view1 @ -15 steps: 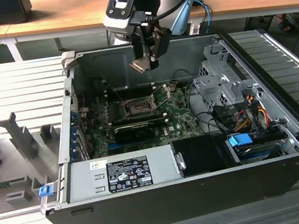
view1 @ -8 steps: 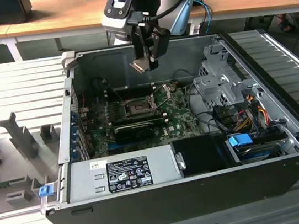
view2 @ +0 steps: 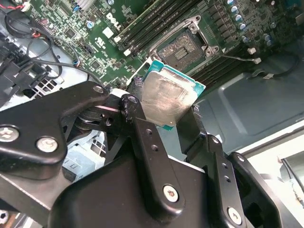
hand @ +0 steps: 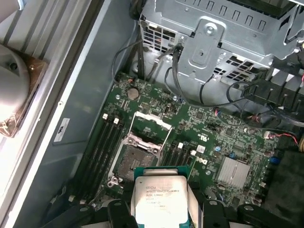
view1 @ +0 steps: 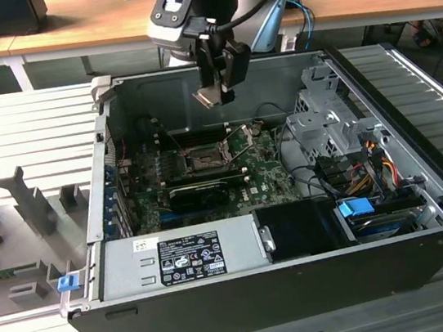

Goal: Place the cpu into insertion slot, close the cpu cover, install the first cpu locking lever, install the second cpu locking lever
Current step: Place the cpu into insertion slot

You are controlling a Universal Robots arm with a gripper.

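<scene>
The end effector (view1: 219, 89) is clamped on the cpu (view2: 166, 97), holding it well above the uncovered insertion slot (view1: 202, 159).

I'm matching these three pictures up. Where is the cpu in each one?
Exterior view: the cpu is held in the pincer, well clear above the slot.
First wrist view: the cpu lies metal face showing, next to the slot.
Second wrist view: the cpu is tilted, with the slot behind it.
Shared landmark: the slot.

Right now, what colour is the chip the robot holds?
The cpu is dull silver with a teal-green edge; clearest in the first wrist view.
</scene>
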